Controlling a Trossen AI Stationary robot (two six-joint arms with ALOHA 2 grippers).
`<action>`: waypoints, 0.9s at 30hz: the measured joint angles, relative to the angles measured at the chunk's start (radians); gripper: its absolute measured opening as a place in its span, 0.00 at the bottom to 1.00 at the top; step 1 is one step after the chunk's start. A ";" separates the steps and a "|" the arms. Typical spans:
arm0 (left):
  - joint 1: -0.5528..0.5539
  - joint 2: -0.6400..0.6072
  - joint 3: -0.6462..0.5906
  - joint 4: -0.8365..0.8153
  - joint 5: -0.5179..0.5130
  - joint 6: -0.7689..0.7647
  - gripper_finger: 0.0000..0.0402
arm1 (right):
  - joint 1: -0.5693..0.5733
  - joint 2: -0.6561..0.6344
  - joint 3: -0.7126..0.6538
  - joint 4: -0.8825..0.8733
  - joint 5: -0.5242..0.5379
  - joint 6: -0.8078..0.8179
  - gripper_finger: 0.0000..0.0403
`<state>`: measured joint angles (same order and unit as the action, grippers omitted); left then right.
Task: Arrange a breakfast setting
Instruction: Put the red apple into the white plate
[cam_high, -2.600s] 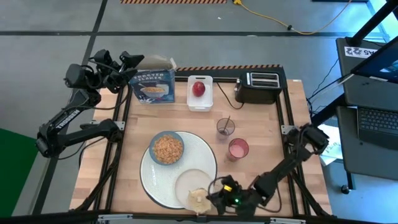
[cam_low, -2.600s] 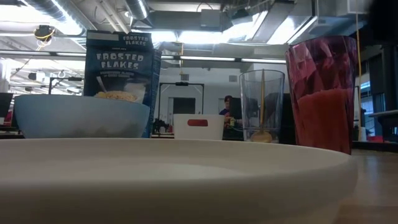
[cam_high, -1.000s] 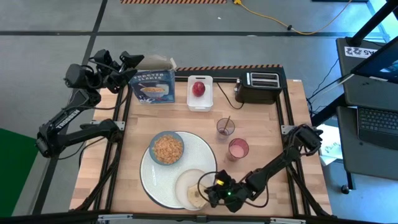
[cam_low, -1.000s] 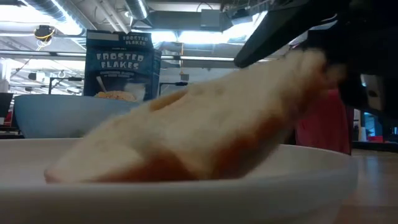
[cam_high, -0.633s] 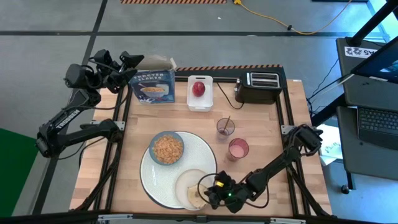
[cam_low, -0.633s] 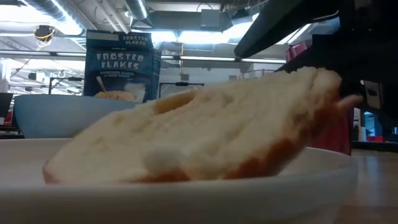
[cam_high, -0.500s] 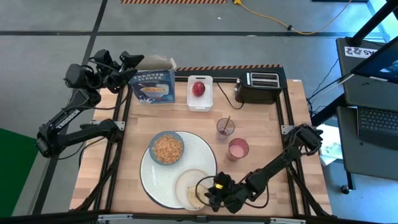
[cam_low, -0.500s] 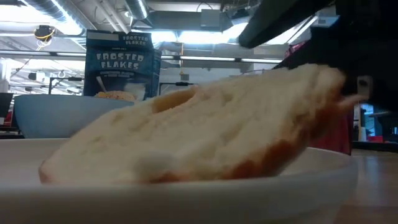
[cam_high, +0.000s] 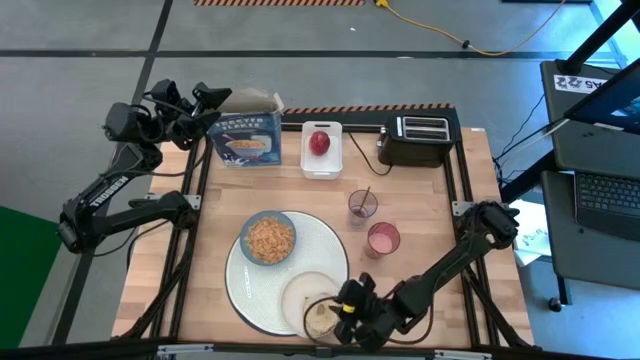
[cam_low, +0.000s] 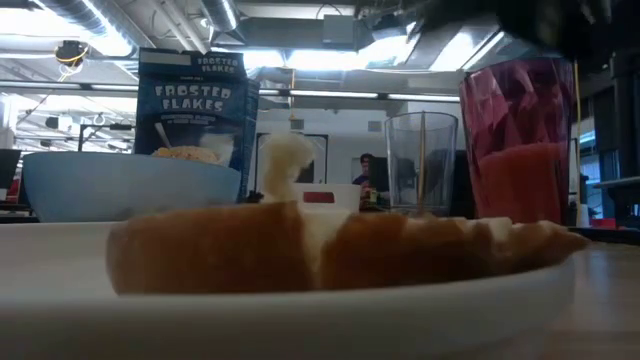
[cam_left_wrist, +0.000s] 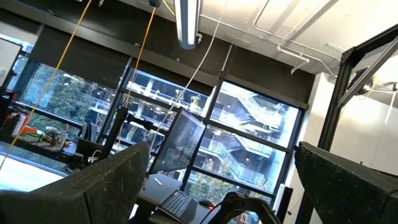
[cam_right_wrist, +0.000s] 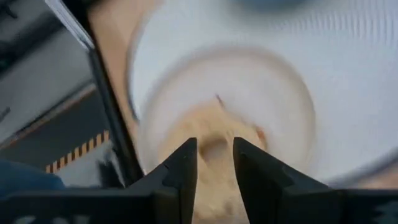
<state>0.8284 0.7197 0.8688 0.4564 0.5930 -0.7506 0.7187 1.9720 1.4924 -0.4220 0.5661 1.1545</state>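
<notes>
High view: wooden table; right gripper at near edge over toasted bread round on small cream plate.
Low view: blue cereal box reads "FROSTED FLAKES".
Left wrist view: left gripper spread wide, empty.
Right wrist view: fingers narrowly parted above bread.

Toasted bread round flat on small cream plate, near edge of big round white plate. Small blue bowl of flakes at plate's far left. Red apple far centre. Two tinted cups right of plate, wooden spoon upright in the clearer one.
</notes>
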 joint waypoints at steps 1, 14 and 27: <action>0.000 0.000 0.000 0.000 0.000 0.000 0.97 | -0.005 0.000 0.023 0.002 0.032 -0.046 0.26; 0.000 0.000 0.000 0.000 0.000 0.000 0.97 | -0.292 0.000 0.505 0.001 0.064 -1.278 0.26; 0.000 0.000 0.000 0.000 0.000 0.000 0.97 | -0.655 -0.068 0.831 0.080 0.196 -1.807 0.26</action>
<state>0.8288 0.7194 0.8688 0.4561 0.5930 -0.7505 0.0633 1.9039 2.3232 -0.3419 0.7618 -0.6523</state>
